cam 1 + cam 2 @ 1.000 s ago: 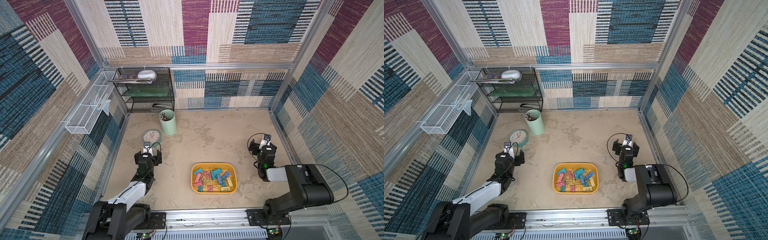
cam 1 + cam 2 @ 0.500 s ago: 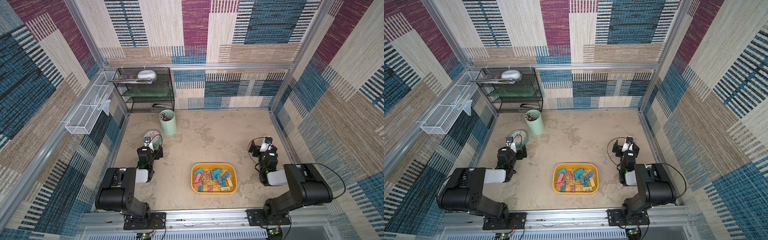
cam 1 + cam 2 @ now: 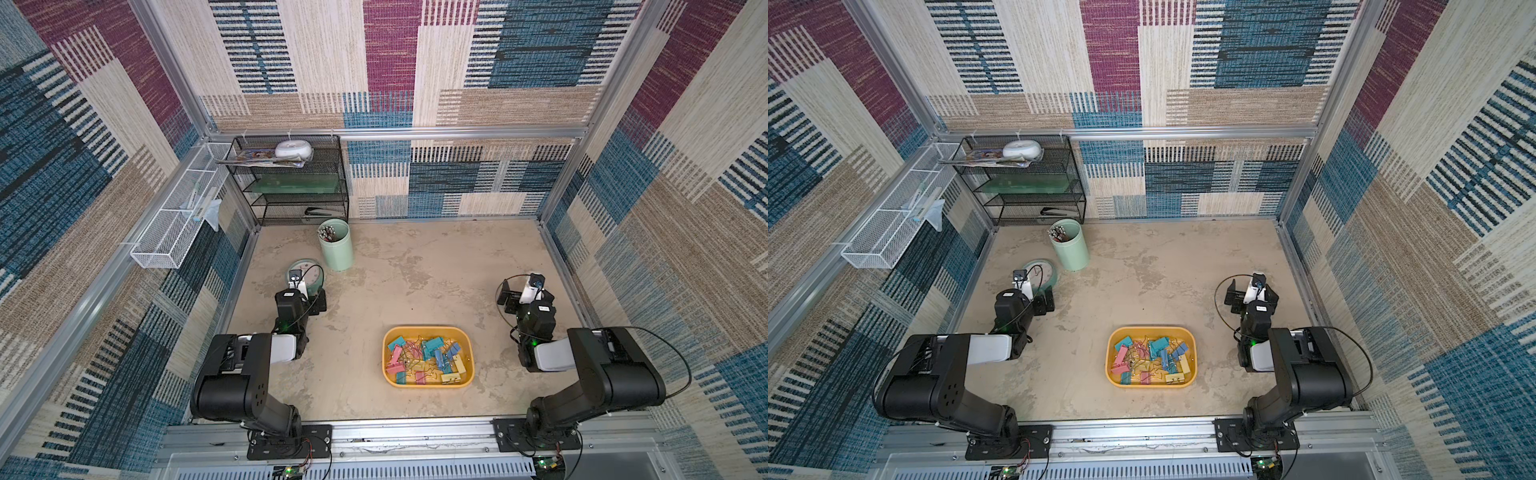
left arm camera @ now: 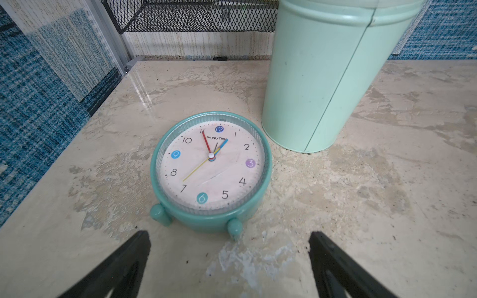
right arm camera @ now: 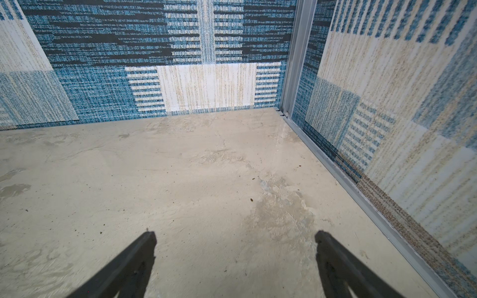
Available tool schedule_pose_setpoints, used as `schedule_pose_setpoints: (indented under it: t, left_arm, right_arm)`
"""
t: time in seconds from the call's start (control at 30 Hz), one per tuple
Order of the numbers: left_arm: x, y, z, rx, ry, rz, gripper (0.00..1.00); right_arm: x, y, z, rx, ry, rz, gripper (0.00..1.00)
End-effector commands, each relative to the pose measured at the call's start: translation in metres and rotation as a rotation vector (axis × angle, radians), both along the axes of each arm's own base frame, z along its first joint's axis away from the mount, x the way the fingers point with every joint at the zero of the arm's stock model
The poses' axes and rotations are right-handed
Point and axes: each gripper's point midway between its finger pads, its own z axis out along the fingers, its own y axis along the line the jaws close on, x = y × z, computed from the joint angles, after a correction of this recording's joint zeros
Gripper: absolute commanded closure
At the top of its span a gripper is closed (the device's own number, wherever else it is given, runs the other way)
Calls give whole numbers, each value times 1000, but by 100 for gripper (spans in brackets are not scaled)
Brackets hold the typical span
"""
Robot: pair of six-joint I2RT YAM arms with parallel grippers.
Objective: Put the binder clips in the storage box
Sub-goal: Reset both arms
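Patchwork-walled cell, mottled desk point(image 3: 415, 270); binder clips point(image 3: 424, 359) heaped in storage box point(image 3: 428, 329). Empty, released: left claw point(image 4: 229, 238), right claw point(image 5: 235, 233). Risk: left claw nudging clock point(image 4: 210, 165) just ahead.

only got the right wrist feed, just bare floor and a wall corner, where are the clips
Observer: Every clip I can see is in the box. In both top views the clips lie piled inside the yellow box.
Operator: where's that box from my arm
Observer: In a top view it sits near the front rail, between the two arm bases. The right end effector is well apart from it, closer to the right wall.
Operator: and the left arm
Observer: The left end effector is open and empty. It faces a teal clock that lies face up beside a mint cup.
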Motion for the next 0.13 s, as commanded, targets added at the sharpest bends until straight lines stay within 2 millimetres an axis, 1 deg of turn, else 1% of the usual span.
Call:
schedule_pose_setpoints:
  t: [0.0,0.1]
  left_arm:
    - [1,0,2,-7,-5,-1,0]
    - [1,0,2,-6,-6,-1,0]
  right_arm:
    - [3,0,6,3,-23,0,1]
    - [2,0,7,5,-28,0,1]
